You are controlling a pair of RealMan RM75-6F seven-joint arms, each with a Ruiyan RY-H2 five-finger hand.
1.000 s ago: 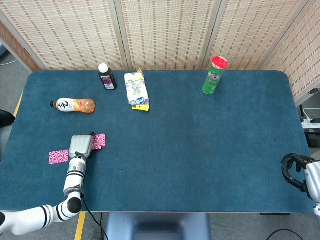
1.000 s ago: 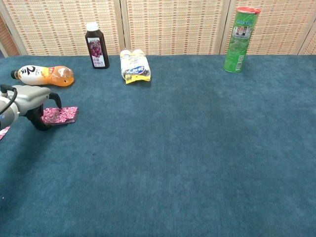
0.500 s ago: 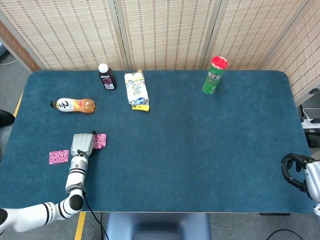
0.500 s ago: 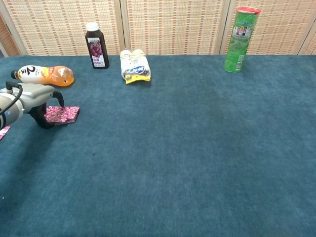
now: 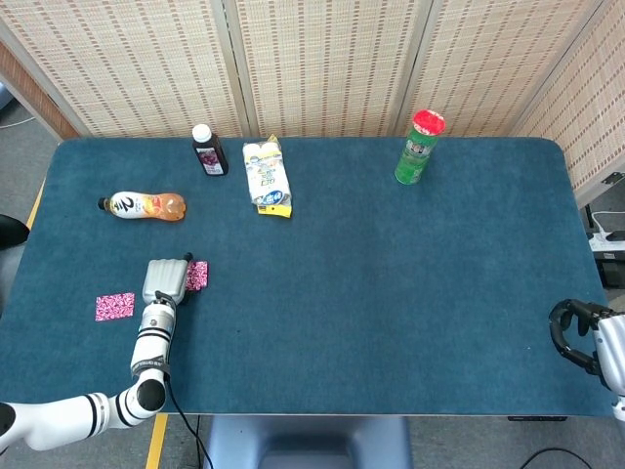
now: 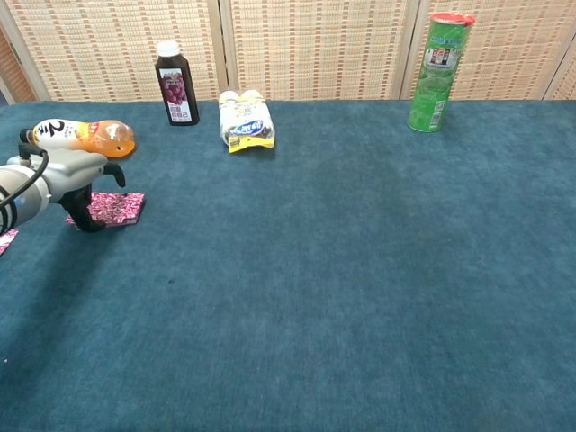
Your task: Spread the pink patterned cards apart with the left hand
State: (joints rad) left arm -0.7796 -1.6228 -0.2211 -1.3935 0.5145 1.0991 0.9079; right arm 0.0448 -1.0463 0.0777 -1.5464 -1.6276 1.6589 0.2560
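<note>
Nudged farther, left hand (image 5: 166, 282) presses fingers-down on one pink card (image 5: 197, 275); other card (image 5: 114, 307) lies apart.

The surface (image 6: 360, 270) is covered in a matt, napped blue cloth, like short carpet. The cards (image 6: 115, 208) look like glossy printed paper, though they are too small to be sure. The left hand (image 6: 72, 175) has a smooth grey plastic shell with black fingers (image 6: 87, 220). The juice bottle (image 6: 176, 83) and orange drink bottle (image 6: 81, 137) are shiny plastic. The green can (image 6: 436, 72) has a glossy label. The screens (image 5: 322, 59) behind are woven, rough-looking.
</note>
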